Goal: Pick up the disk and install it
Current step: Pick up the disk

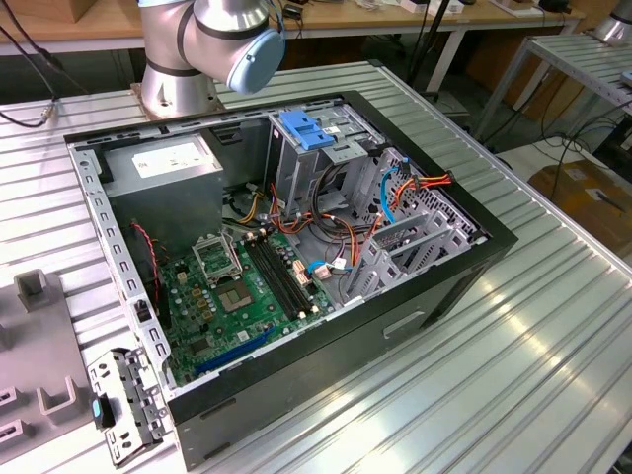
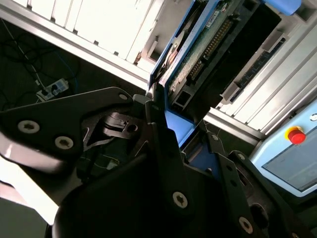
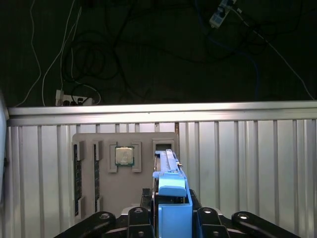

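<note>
We are looking at the gripper (image 3: 171, 223) clamping the disk (image 3: 171, 193) by its near end, black bolted fingers (image 2: 166, 144) pressing on both sides. The disk is standing on edge, its long axis running straight out from the fingers and away from the wrist, thin side facing us in the first wrist view. There we are seeing bright blue, smooth plastic rails framing it, with a stepped blue block at the held end. In the second wrist view, the disk (image 2: 205, 42) is showing a broad face: a green circuit board with a row of metal connector pins, edged by a blue rail beside a dark flat body. Beyond the disk, a grey moulded tray (image 3: 124, 198) is lying on the ribbed aluminium table (image 3: 247, 163), carrying a square processor chip (image 3: 124, 155). In the exterior view, an open black computer case (image 1: 434, 286) is resting on that table, green motherboard (image 1: 237, 296) exposed.
</note>
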Motion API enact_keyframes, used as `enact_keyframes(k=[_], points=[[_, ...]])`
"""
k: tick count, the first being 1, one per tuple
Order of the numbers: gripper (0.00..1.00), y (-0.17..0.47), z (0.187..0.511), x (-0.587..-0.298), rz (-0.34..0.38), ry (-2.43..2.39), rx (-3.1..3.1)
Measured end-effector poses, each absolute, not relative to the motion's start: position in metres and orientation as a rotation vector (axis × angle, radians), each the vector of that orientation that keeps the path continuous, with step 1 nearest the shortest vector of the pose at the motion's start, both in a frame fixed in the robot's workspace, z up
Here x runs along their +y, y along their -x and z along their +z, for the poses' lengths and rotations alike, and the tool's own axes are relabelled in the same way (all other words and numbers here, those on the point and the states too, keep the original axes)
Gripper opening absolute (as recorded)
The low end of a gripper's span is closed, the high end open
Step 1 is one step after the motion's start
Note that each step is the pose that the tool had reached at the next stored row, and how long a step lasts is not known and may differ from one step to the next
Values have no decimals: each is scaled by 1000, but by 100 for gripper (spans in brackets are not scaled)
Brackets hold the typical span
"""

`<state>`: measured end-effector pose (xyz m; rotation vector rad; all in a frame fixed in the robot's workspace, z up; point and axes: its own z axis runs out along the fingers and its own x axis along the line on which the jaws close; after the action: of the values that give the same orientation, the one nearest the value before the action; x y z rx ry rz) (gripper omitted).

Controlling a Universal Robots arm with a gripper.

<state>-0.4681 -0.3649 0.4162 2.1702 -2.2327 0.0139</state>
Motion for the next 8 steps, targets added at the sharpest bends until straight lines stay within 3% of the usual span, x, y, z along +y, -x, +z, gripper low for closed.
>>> enact_keyframes(k=[8], points=[[37, 468, 422, -365, 11, -2169, -2231]])
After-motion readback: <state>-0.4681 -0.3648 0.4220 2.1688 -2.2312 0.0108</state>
